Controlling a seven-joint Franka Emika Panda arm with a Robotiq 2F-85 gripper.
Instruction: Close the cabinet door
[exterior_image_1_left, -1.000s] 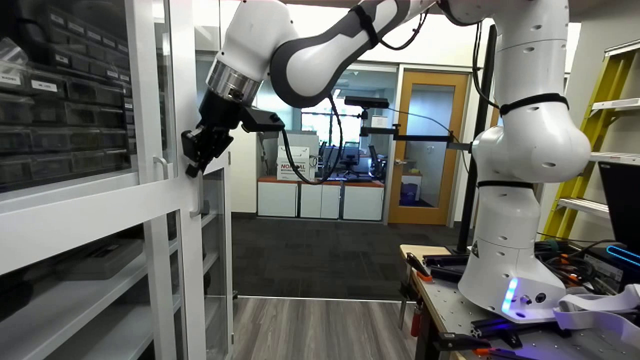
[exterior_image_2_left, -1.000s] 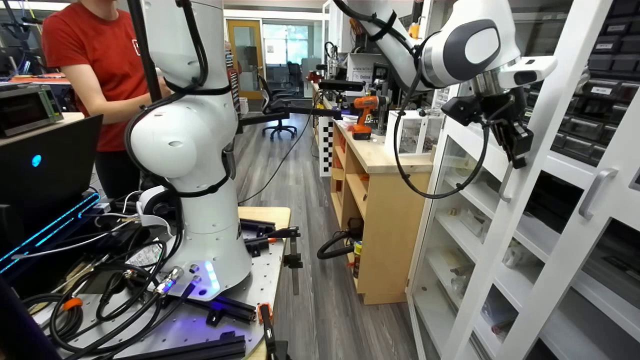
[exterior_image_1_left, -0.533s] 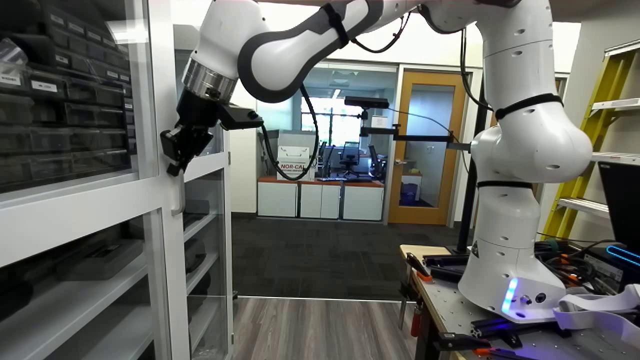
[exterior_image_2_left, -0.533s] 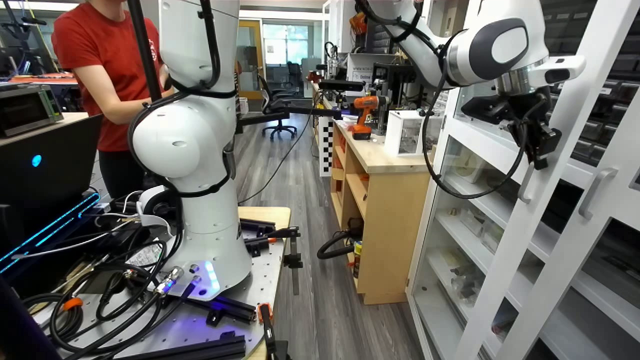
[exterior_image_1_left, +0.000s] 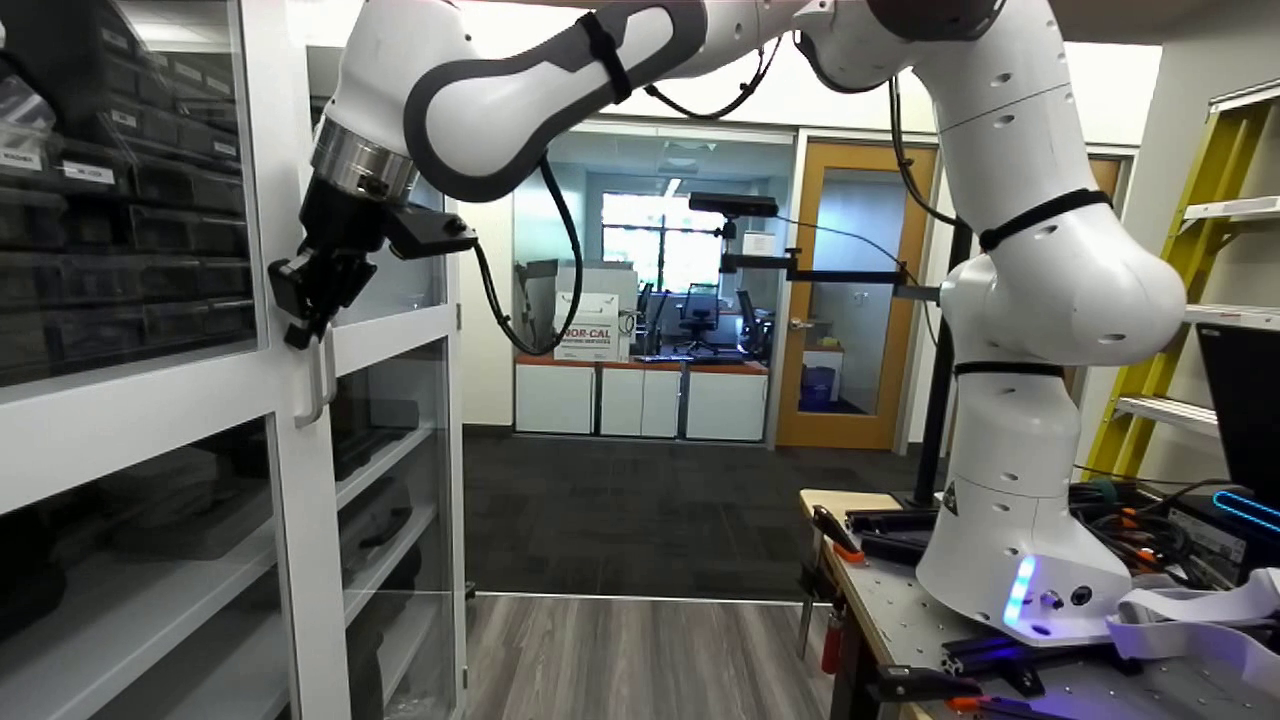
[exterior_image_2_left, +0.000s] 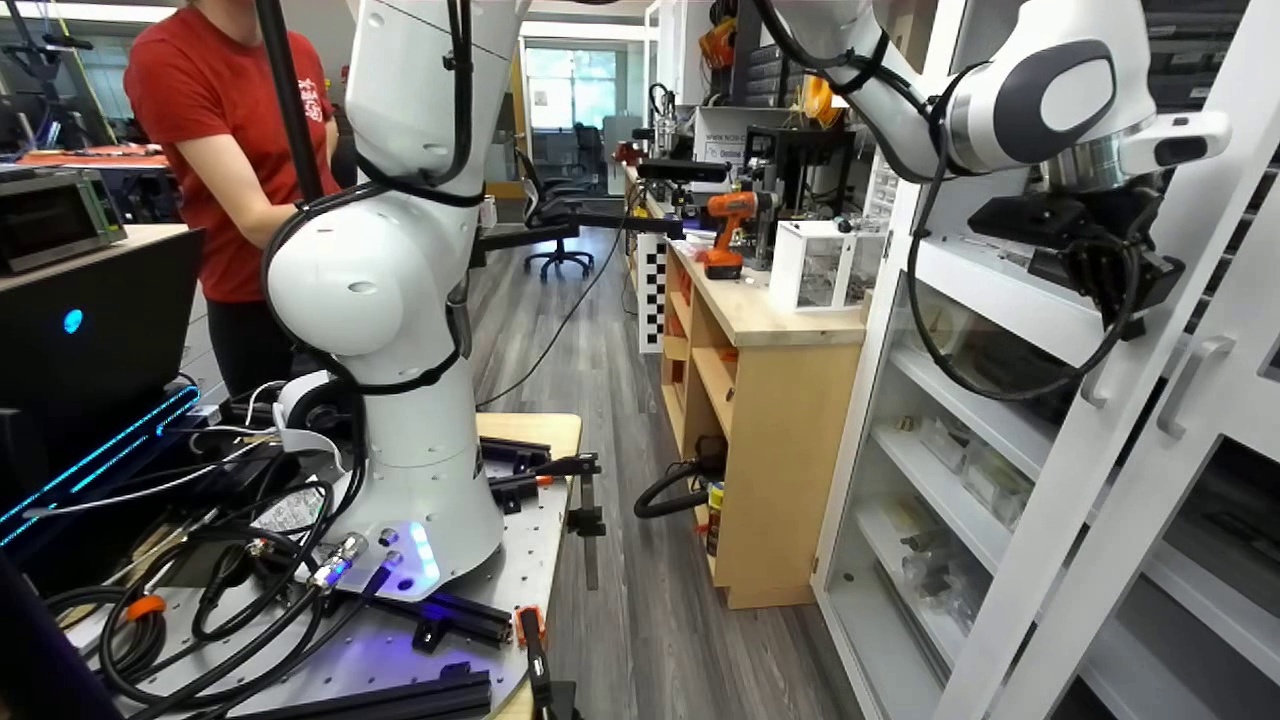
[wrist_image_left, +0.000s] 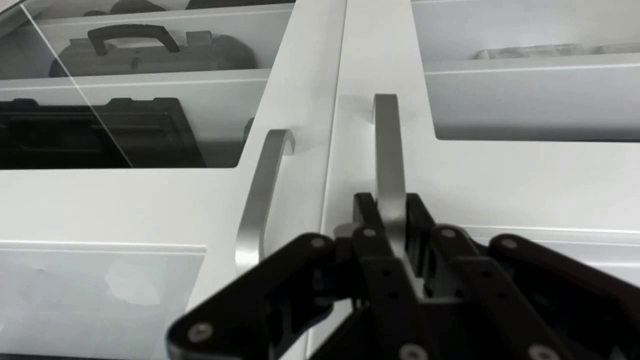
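Black fingers (wrist_image_left: 367, 215) of the robot hand (wrist_image_left: 390, 205) sit tight against both sides of a grey handle (wrist_image_left: 387, 145), so it is pinched between them. That handle is on the cabinet door (wrist_image_left: 530, 185), which has a white frame and clear glass. In both exterior views the fingers are at the top part of the handle, and the rest of it shows below. In the wrist view this door is beside a second white door (wrist_image_left: 125, 205) with a second handle (wrist_image_left: 262, 200), and a thin line runs between the two. I cannot tell if the cabinet door sits all the way in. Behind the second door's glass are a dark case (wrist_image_left: 160, 57) and a black box (wrist_image_left: 65, 135). Behind the cabinet door's glass, in an exterior view, are dark little drawers (exterior_image_1_left: 150, 225) with white labels (exterior_image_1_left: 88, 172). The white arm (exterior_image_1_left: 1060, 300) bends across from its table (exterior_image_1_left: 890, 610), which is well apart from the doors. In an exterior view, an orange drill (exterior_image_2_left: 728, 230) stands on a wooden bench (exterior_image_2_left: 790, 430), and a person (exterior_image_2_left: 235, 200) in a red shirt (exterior_image_2_left: 215, 90) is on the far side of the arm. Farther off, in an exterior view, come a yellow ladder (exterior_image_1_left: 1200, 200) and a brown door (exterior_image_1_left: 860, 340), and at the very back are chairs (exterior_image_1_left: 700, 310) and a bright window (exterior_image_1_left: 632, 245).
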